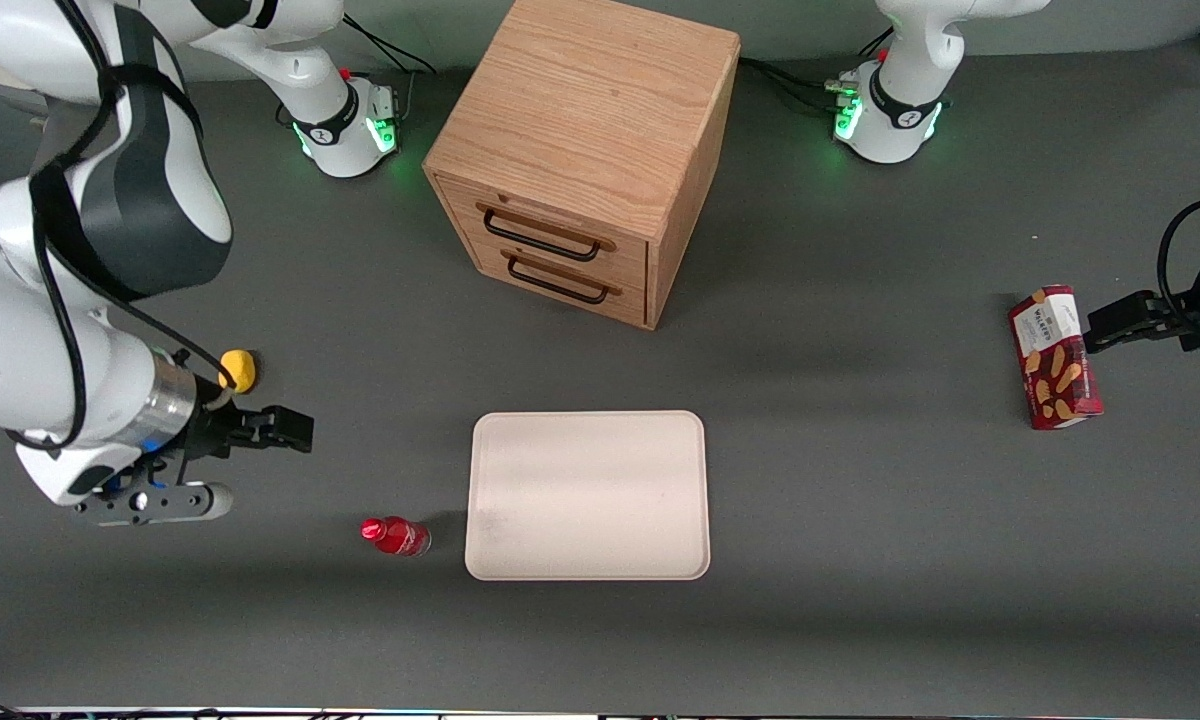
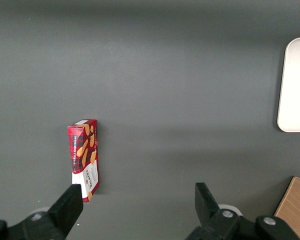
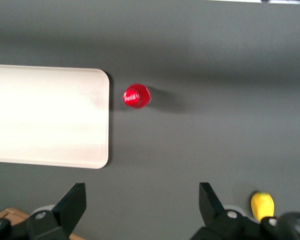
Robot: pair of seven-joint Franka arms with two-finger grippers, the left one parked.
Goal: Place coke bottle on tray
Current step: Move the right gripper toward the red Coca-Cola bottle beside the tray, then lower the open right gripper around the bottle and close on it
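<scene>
The coke bottle [image 1: 396, 536] is a tiny bottle with a red cap and red label. It stands on the grey table beside the tray, toward the working arm's end. The right wrist view looks down on its red cap [image 3: 136, 96]. The tray [image 1: 588, 495] is flat, cream, with rounded corners and nothing on it; it also shows in the right wrist view [image 3: 50, 116]. My right gripper [image 1: 295, 430] hangs above the table, farther from the front camera than the bottle and apart from it. Its fingers [image 3: 74, 201] stand wide open with nothing between them.
A wooden two-drawer cabinet [image 1: 585, 150] stands farther from the front camera than the tray. A yellow lump [image 1: 239, 369] lies beside my gripper and shows in the right wrist view [image 3: 262, 205]. A red biscuit box [image 1: 1054, 357] lies toward the parked arm's end.
</scene>
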